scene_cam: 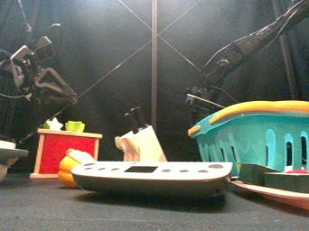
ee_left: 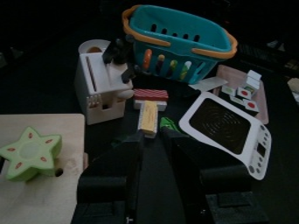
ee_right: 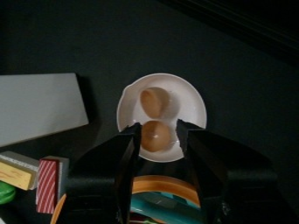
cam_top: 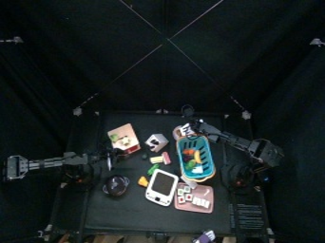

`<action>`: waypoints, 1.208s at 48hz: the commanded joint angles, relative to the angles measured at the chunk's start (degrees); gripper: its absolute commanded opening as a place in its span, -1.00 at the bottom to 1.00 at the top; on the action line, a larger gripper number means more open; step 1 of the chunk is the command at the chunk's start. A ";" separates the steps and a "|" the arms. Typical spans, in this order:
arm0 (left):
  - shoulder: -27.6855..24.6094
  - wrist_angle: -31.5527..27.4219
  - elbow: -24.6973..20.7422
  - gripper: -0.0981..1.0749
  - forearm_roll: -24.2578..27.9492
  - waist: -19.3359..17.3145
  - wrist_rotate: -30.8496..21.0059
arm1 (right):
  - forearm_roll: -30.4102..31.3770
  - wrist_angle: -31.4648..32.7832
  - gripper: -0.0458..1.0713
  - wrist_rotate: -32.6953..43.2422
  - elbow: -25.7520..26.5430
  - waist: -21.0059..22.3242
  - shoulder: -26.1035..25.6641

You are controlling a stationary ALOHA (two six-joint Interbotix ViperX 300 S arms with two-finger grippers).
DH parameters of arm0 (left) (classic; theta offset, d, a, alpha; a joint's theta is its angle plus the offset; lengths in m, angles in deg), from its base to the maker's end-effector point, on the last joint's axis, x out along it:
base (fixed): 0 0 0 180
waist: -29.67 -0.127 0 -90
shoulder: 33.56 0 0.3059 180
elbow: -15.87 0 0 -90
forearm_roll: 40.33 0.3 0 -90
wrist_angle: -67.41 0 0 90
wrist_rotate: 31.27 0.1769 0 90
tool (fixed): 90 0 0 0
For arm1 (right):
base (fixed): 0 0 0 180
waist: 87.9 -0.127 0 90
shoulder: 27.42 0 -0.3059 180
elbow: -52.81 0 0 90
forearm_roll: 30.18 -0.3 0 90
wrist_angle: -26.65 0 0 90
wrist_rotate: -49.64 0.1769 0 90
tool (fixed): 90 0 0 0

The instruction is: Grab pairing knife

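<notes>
Left tool [ee_left: 149, 179] spread, empty, above desk [ee_left: 47, 105]. Ahead: white knife block [ee_left: 103, 80], dark knife handles [ee_left: 117, 54] sticking from its top; paring knife not distinguishable among them. Teal basket [ee_left: 176, 44] behind block, white toy cooktop beside, green star [ee_left: 30, 150] nearer. Right tool [ee_right: 158, 162] spread, above white bowl [ee_right: 163, 114]. No writing legible.

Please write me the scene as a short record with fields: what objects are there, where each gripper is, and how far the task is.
knife block: white knife block, black handles in its top
basket: teal basket with orange rim, beside the block
cooktop: white toy cooktop near the front edge
toy box: wooden box with green star
left gripper: open, empty, facing the block
right gripper: open, above a white dish holding two brown eggs
task: knife not yet grabbed
</notes>
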 commanded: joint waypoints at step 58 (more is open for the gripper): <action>-13.18 1.58 -16.70 0.45 -1.76 4.57 -0.09 | 15.73 -65.21 0.47 -0.79 -32.43 -8.00 -28.13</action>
